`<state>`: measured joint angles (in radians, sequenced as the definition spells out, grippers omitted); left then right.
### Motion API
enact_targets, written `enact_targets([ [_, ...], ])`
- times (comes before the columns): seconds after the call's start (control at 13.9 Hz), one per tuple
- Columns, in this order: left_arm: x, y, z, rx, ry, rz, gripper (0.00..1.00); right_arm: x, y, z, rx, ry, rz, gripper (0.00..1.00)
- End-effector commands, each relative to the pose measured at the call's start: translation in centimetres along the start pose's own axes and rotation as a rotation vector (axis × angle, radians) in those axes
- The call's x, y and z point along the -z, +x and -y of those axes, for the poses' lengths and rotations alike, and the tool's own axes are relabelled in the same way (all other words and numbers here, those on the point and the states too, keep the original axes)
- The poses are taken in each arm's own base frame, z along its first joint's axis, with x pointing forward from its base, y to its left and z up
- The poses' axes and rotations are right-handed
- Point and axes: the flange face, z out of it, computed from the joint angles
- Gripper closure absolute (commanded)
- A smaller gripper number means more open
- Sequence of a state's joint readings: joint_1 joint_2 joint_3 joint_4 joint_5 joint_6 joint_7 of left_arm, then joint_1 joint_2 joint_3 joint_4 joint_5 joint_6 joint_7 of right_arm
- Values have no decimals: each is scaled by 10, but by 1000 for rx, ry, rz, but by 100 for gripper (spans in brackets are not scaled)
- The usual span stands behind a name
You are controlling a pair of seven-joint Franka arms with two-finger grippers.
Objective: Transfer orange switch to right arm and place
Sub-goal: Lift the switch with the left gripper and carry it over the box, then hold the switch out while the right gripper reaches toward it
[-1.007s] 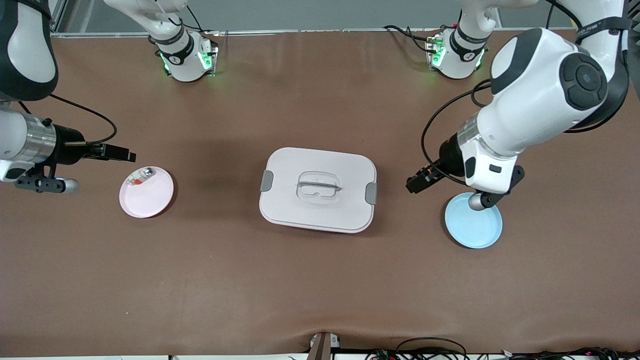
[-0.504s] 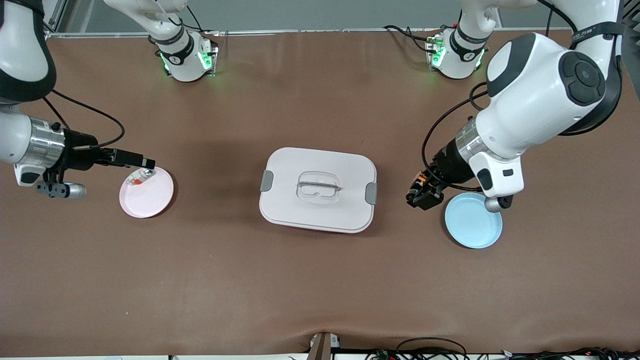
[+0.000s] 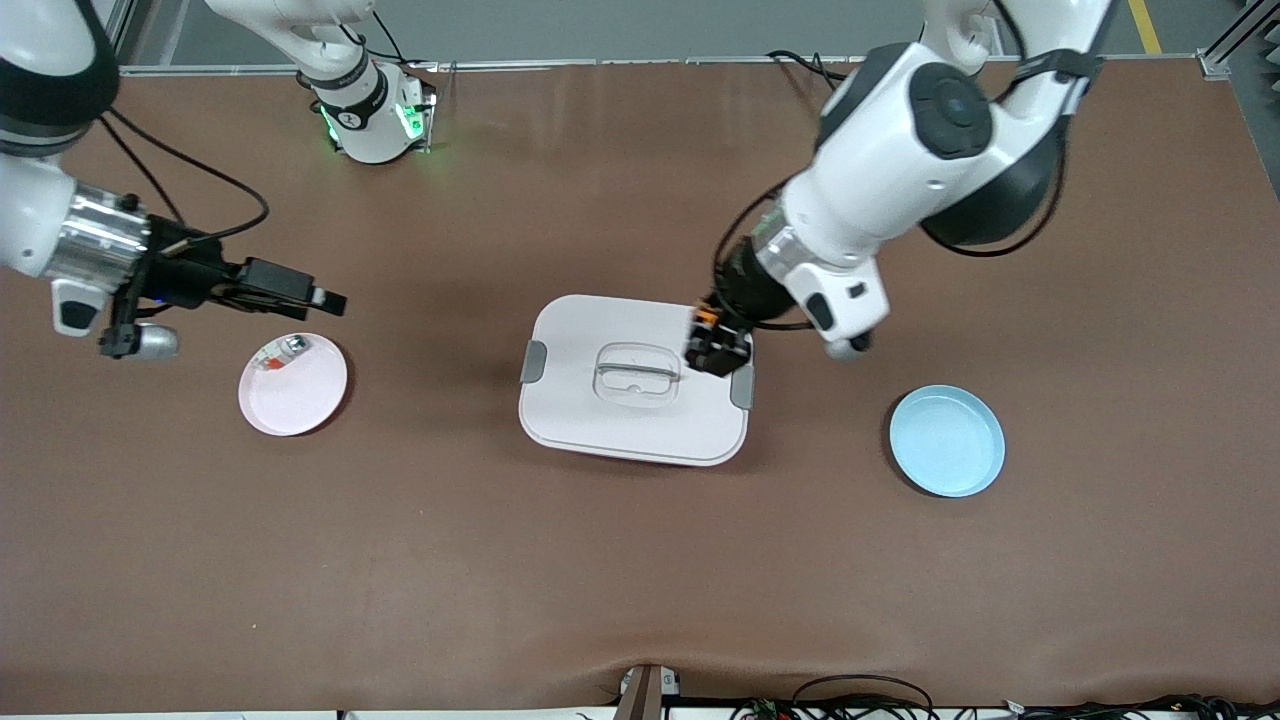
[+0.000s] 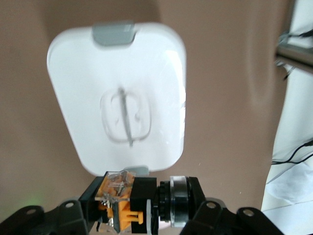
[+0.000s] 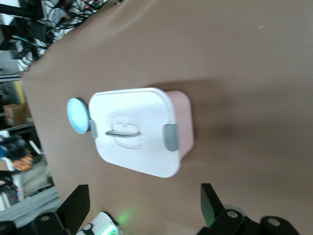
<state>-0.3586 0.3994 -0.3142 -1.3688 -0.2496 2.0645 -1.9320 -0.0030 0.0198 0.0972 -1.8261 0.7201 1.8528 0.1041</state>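
Centre frame, over the lidded box point(image 3: 634, 400): left gripper point(image 3: 716, 347) clamped on the orange switch point(image 4: 119, 198), arm angled down. Upper left of frame: right gripper point(image 3: 322, 297) fully spread, empty, angled down above the table by the pink plate point(image 3: 300, 400).

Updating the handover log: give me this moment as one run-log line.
left gripper: shut on orange switch, over lidded box | right gripper: open, empty, above table by pink plate | handover: not yet done
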Motion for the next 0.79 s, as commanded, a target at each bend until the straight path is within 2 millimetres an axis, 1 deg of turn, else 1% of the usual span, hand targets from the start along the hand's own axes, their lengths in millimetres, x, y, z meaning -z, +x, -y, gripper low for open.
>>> enact_targets([
  [0.0,-16,-21,2,83,2,114,78,-34,-32,22,12,73,-17,0],
  [0.07,-20,-29,5,98,16,153,77,-42,-36,35,14,110,-23,0],
  [0.14,-26,-31,6,125,39,186,77,-50,-39,44,12,141,-36,0],
  [0.22,-31,-40,11,141,64,223,77,-56,-41,52,11,167,-51,0],
  [0.29,-40,-52,20,143,88,231,77,-65,-45,59,23,185,-61,0],
  [0.43,-71,-71,36,134,138,219,76,-80,-51,67,40,242,-68,0],
  [0.5,-77,-78,40,135,135,223,76,-89,-57,73,46,268,-68,0],
  [0.58,-78,-83,41,144,116,236,76,-94,-59,74,45,272,-75,0],
  [0.72,-80,-87,42,142,103,241,76,-101,-65,79,56,269,-62,0],
])
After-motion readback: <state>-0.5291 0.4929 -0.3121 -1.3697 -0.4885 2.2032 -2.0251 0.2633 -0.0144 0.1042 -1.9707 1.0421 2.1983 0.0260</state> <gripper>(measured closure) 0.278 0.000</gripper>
